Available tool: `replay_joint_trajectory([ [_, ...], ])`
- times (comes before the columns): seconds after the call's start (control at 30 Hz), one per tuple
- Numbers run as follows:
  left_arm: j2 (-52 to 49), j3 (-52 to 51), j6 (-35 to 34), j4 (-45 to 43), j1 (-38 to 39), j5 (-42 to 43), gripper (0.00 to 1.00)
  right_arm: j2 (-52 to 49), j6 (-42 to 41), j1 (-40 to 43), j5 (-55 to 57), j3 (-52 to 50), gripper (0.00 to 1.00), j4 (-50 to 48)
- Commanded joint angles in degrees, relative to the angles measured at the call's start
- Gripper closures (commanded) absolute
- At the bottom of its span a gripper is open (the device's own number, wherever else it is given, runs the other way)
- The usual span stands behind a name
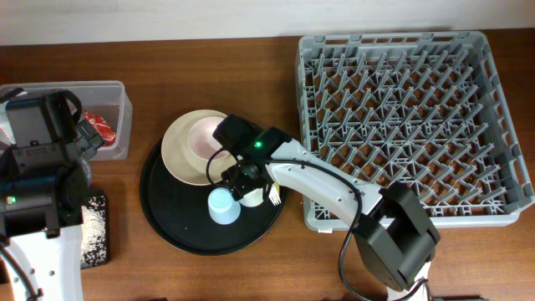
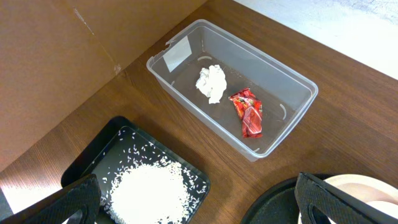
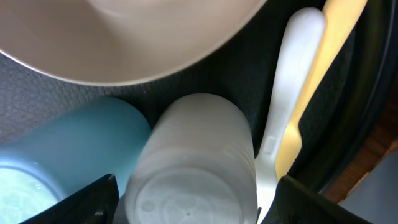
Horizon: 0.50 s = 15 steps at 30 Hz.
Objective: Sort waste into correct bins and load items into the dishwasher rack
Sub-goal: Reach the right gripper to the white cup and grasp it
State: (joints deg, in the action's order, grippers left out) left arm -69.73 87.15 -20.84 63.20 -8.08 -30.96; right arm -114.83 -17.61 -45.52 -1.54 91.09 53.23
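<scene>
On the round black tray (image 1: 167, 230), my right gripper (image 1: 247, 187) has its jaws on either side of the white cup (image 3: 193, 162), pads close against it. The light blue cup (image 3: 68, 149) stands to its left. A white fork and a yellow utensil lie to its right. The pink bowl (image 1: 201, 138) sits on the cream plate (image 1: 177, 155). My left gripper (image 2: 199, 202) hangs open above the table. Below it are the black bin (image 2: 93, 165) with rice grains (image 2: 149, 193) and the clear tub (image 2: 286, 78) with the white tissue (image 2: 211, 82) and the red wrapper (image 2: 249, 112).
The grey dishwasher rack (image 1: 410, 117) fills the right side of the table, its pegs bare. The right arm reaches from the front edge across the rack's near left corner. The left arm's body covers part of both bins from above.
</scene>
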Motion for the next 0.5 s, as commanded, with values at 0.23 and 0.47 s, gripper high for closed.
replay_joint_trajectory([
  [0.23, 0.33, 0.48, -0.79, -0.11, -0.24, -0.81, 0.01, -0.85, -0.26, 0.02, -0.17, -3.45, 0.19, -3.8],
  [0.47, 0.33, 0.48, -0.79, -0.11, -0.24, -0.81, 0.01, -0.85, -0.28, 0.04, -0.17, -3.45, 0.32, -3.17],
])
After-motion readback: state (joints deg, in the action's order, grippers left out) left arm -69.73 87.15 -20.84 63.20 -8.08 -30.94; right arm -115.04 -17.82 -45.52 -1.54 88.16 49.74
